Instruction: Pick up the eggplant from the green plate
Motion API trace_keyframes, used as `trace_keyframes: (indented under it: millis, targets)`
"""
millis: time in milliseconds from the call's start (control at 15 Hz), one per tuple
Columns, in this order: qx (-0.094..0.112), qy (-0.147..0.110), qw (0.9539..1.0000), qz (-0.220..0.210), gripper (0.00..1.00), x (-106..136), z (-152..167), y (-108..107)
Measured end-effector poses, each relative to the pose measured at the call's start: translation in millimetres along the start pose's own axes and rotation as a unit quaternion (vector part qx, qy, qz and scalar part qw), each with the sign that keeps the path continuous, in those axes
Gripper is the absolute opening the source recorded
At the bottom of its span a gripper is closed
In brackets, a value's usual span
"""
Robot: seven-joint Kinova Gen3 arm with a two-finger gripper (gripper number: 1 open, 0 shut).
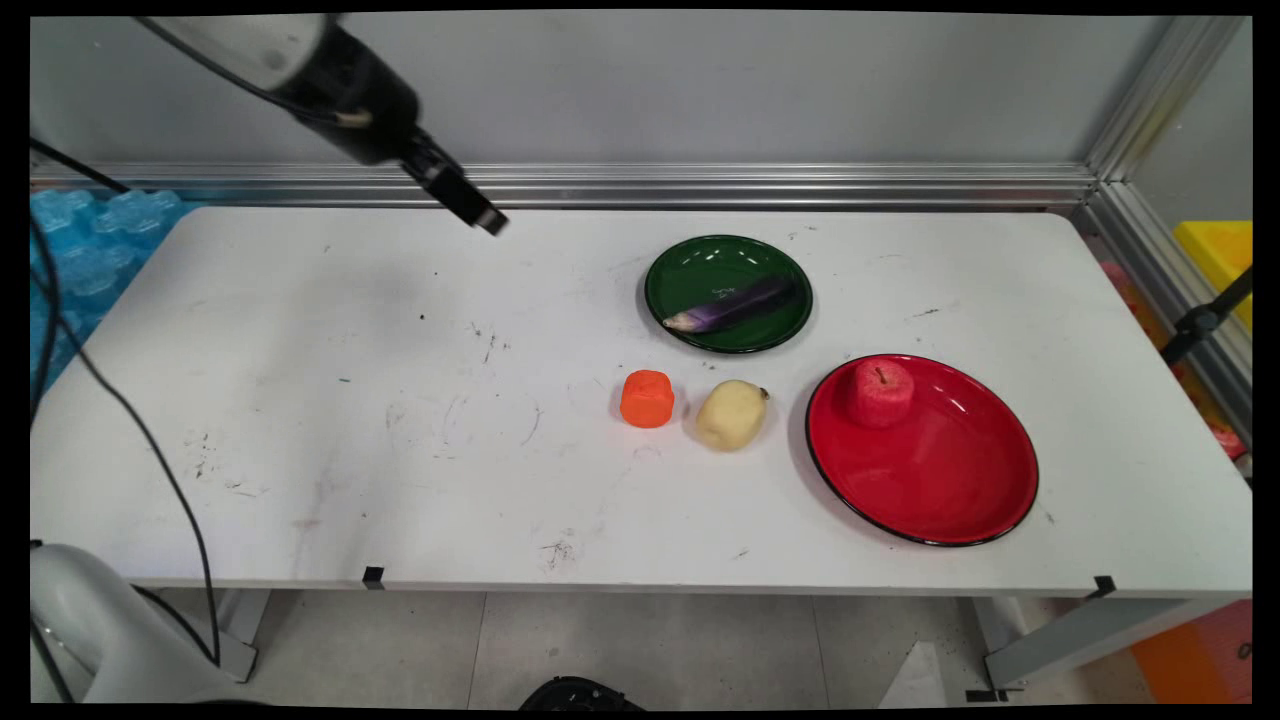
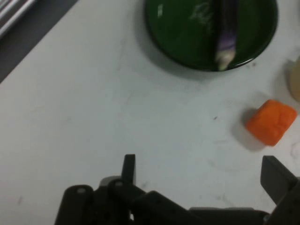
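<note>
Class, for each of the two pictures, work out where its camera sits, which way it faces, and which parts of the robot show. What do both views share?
Main view: fixed above the table's near side, facing the back wall; shows the raised hand.
Hand view: on the hand, looking down at the table; shows black linkage and two spread fingers.
Shared: green plate, eggplant, orange block.

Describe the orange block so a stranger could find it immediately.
Start at the green plate near the table's far edge, holding a purple eggplant. Come toward the near side: the orange block sits just left of a pale potato. It alone is bright orange and squarish.
</note>
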Motion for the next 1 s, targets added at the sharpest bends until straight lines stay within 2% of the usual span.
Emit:
trace_keyframes:
  millis: [200, 467, 1000]
  targets:
    - [-0.011, -0.002, 0.9995, 0.03, 1.0, 16.3, 25.6, 10.2]
    - [-0.024, -0.003, 0.9973, 0.07, 1.0, 48.0, 77.4, 28.3]
    - [-0.025, -0.008, 0.995, 0.097, 1.0, 99.0, 171.9, 51.8]
